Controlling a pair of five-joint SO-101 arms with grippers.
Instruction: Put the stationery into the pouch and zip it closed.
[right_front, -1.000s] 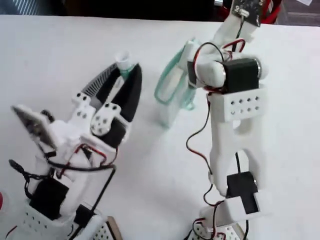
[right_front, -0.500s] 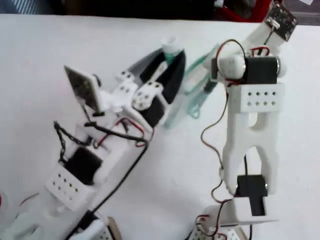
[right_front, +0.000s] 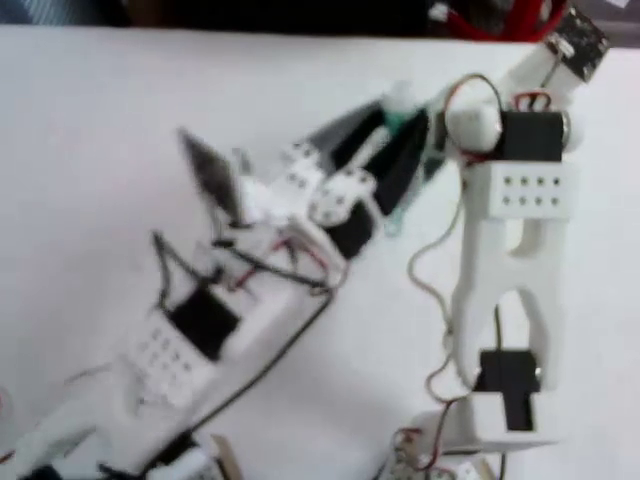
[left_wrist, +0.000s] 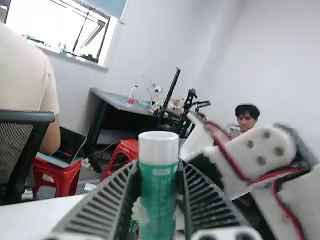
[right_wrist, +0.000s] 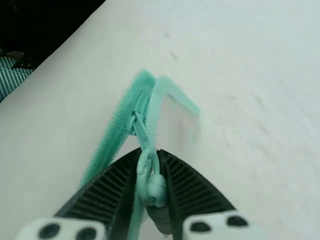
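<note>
Clamps white-capped green glue stick (left_wrist: 158, 200) in left tool (left_wrist: 158, 172) for loading; pinches zip pull (right_wrist: 150, 181) of mint fabric pouch (right_wrist: 167, 100) in right tool (right_wrist: 149, 155), steadying it.

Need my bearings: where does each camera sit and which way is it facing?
High view: fixed above, looking down on the table; both arms show, the left gripper holding the glue stick.
Left wrist view: on the left arm, facing across the table into the room; its own gripper clamps the glue stick.
Right wrist view: on the right arm, facing down at the pouch; the right gripper pinches the zipper pull.
Shared: high and left wrist views both show the glue stick.
</note>
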